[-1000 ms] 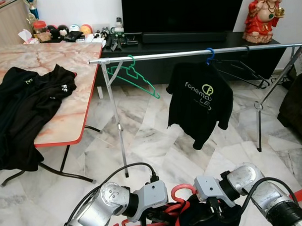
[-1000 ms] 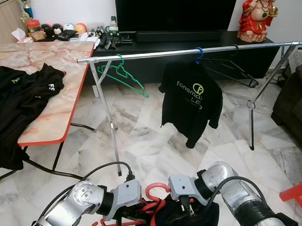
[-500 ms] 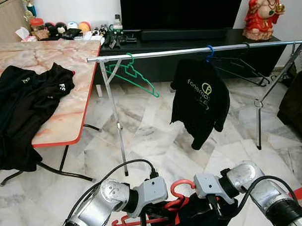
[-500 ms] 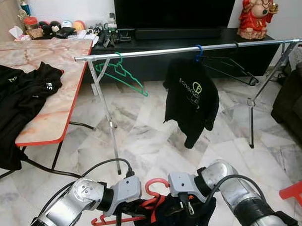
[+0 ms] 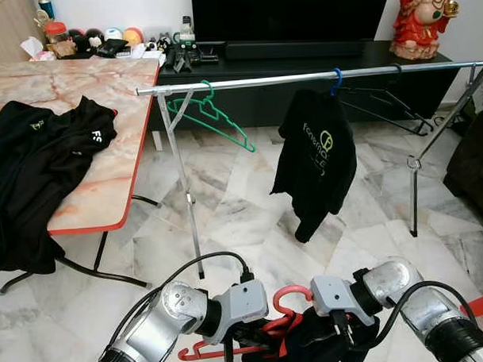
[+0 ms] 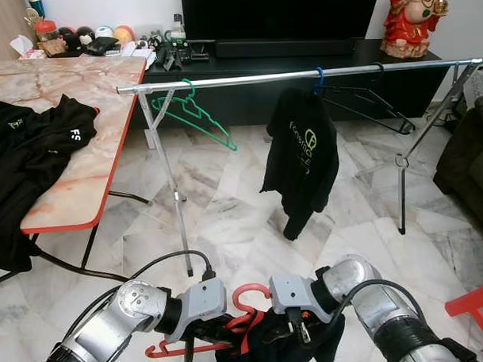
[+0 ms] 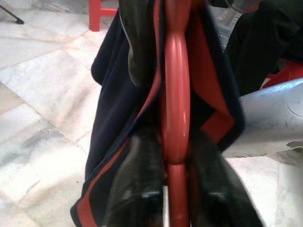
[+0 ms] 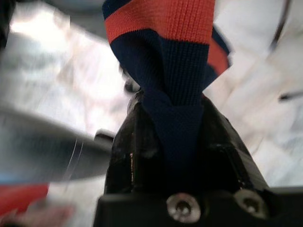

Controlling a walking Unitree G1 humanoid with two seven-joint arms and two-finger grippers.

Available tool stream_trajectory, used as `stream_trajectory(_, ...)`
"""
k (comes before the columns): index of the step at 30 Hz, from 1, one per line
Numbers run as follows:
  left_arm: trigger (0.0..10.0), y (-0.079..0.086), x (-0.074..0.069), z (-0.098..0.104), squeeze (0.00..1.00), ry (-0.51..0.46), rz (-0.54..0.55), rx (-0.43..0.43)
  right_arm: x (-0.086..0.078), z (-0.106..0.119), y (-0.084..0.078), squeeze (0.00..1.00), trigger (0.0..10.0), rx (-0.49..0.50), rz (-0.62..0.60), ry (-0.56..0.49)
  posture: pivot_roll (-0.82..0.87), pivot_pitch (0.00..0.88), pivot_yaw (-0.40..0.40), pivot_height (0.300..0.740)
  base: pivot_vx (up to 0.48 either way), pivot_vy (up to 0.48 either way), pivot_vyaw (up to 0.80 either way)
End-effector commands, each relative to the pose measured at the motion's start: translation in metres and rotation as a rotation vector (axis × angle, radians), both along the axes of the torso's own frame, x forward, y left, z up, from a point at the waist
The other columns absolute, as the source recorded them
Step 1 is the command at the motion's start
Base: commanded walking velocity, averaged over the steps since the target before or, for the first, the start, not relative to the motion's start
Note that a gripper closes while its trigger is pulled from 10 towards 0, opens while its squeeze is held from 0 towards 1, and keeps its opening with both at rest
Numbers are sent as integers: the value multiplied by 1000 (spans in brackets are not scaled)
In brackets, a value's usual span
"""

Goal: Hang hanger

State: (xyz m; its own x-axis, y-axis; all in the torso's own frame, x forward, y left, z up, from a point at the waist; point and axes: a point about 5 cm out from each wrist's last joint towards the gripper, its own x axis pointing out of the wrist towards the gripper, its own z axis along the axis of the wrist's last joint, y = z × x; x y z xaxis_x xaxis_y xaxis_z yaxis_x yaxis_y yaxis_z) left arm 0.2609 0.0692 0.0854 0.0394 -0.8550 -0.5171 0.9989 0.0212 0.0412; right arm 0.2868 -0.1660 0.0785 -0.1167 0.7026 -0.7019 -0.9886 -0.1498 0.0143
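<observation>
One red hanger [image 5: 272, 331], two pincers, perhaps gripping.

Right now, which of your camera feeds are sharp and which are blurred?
Left and right eye views: sharp and evenly lit, rail crisp. Left wrist view: red hanger clear, black fingers soft. Right wrist view: navy garment sharp up close, the floor behind washed out and smeared.

rail [image 5: 254, 81] bare between green hanger [image 5: 210, 121], black shirt [image 5: 316, 166]
</observation>
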Motion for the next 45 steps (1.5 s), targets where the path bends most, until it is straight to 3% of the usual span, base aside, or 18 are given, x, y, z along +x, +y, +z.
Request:
stream_trajectory(1,10000,7,7,10,1000,-52,0,9,-3,-6,-8,0,0,-58,5,10,56,89,-57,740,0,0,0)
stream_trajectory(4,10000,22,10,12,1000,-48,3,48,-4,-8,-14,0,0,-77,-6,14,59,86,-56,740,0,0,0)
stream_trajectory(13,10000,45,15,14,1000,-51,55,91,-6,-13,-17,0,0,-73,-40,12,56,70,-50,740,0,0,0)
stream_trajectory(14,10000,54,20,14,1000,-68,132,86,-3,-10,-22,0,0,-63,-80,-5,58,70,-49,740,0,0,0)
stream_trajectory(16,10000,57,21,14,1000,-77,161,86,-2,-8,-25,0,0,-60,-96,-13,62,70,-50,740,0,0,0)
stream_trajectory(18,10000,70,26,8,1000,-108,304,65,9,4,-36,0,0,-27,-213,-68,69,72,-48,740,0,0,0)
stream_trajectory(20,10000,75,28,7,1000,-113,375,32,16,10,-42,0,0,-12,-282,-104,68,71,-46,740,0,0,0)
stream_trajectory(21,10000,88,33,5,1000,-142,525,1,21,18,-51,0,0,16,-364,-146,67,70,-41,740,0,0,0)
stream_trajectory(22,10000,88,33,5,1000,-142,525,1,21,18,-51,0,0,16,-364,-146,67,70,-41,740,0,0,0)
stream_trajectory(23,10000,97,33,1,1000,-142,621,-12,22,21,-57,0,0,28,-396,-170,68,68,-40,740,0,0,0)
stream_trajectory(25,10000,99,30,-3,1000,-129,632,-11,21,21,-59,0,0,27,-407,-179,65,67,-40,740,0,0,0)
stream_trajectory(27,10000,105,26,-9,1000,-115,744,-47,21,24,-68,0,0,24,-450,-199,65,65,-40,740,0,0,0)
stream_trajectory(30,10000,104,22,-20,1000,-65,843,-93,22,32,-71,0,0,39,-468,-228,60,67,-33,740,0,0,0)
stream_trajectory(33,10000,97,19,-31,1000,-26,858,-84,23,37,-69,0,0,41,-450,-240,56,76,-41,740,0,0,0)
stream_trajectory(34,10000,86,14,-43,1000,6,828,-54,26,42,-68,0,0,42,-447,-263,51,81,-42,740,0,0,0)
stream_trajectory(35,10000,76,13,-49,1000,26,830,-78,29,48,-66,0,0,55,-446,-282,51,81,-42,740,0,0,0)
stream_trajectory(40,10000,57,19,-52,1000,88,907,-193,34,66,-60,0,0,71,-413,-339,38,93,-53,740,0,0,0)
stream_trajectory(45,10000,55,22,-56,1000,136,947,-237,37,82,-50,0,0,112,-376,-376,14,100,-57,740,0,0,0)
